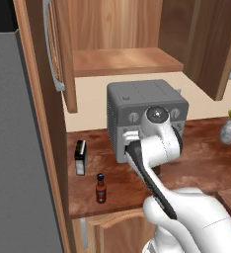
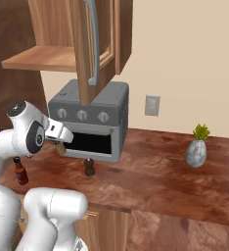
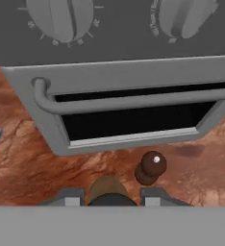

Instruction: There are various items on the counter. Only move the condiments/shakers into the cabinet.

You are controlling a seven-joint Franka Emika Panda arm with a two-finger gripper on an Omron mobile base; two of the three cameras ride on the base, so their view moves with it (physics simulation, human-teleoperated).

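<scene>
My gripper (image 3: 109,196) is shut on the tan shaker (image 3: 108,188), held in front of the grey toaster oven; the gripper (image 2: 60,143) and shaker (image 2: 61,148) hang just above the counter (image 2: 150,171). The dark brown pepper mill (image 3: 151,168) stands on the counter just to the right of the fingers, below the oven door (image 2: 89,167). The red sauce bottle (image 1: 101,189) with black cap stands near the counter's front left edge (image 2: 20,171). The open cabinet's wooden shelf (image 1: 122,60) is bare, above the oven (image 2: 43,59).
The toaster oven (image 1: 137,106) sits mid-counter under the cabinet. A black-and-white box (image 1: 80,157) lies to its left. A grey vase with a plant (image 2: 196,151) stands at the right. Open cabinet doors with grey handles (image 2: 93,44) flank the shelf.
</scene>
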